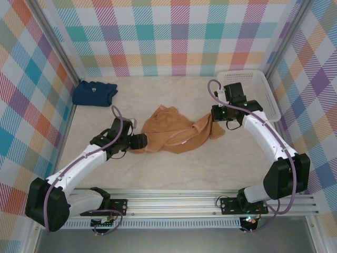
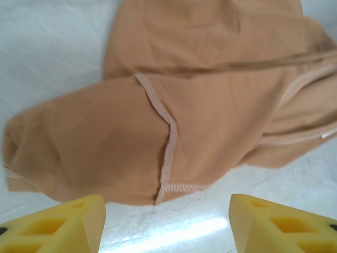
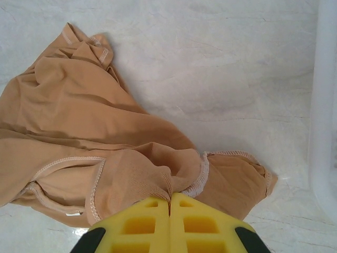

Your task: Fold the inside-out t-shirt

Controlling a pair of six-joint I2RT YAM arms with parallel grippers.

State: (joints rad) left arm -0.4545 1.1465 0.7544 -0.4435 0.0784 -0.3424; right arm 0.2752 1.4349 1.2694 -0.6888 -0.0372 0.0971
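Note:
The tan inside-out t-shirt lies crumpled in the middle of the table, its pale seams showing. My left gripper is at the shirt's left edge. In the left wrist view its yellow fingers stand wide apart with bare table between them, the shirt's edge just beyond. The left gripper is open and holds nothing. My right gripper is at the shirt's right end. Its yellow fingers are pressed together on a fold of the fabric by a hem, so my right gripper is shut on the shirt.
A folded navy-blue shirt lies at the back left. A white plastic basket stands at the back right, its wall close to my right gripper. Plaid walls close the table on three sides.

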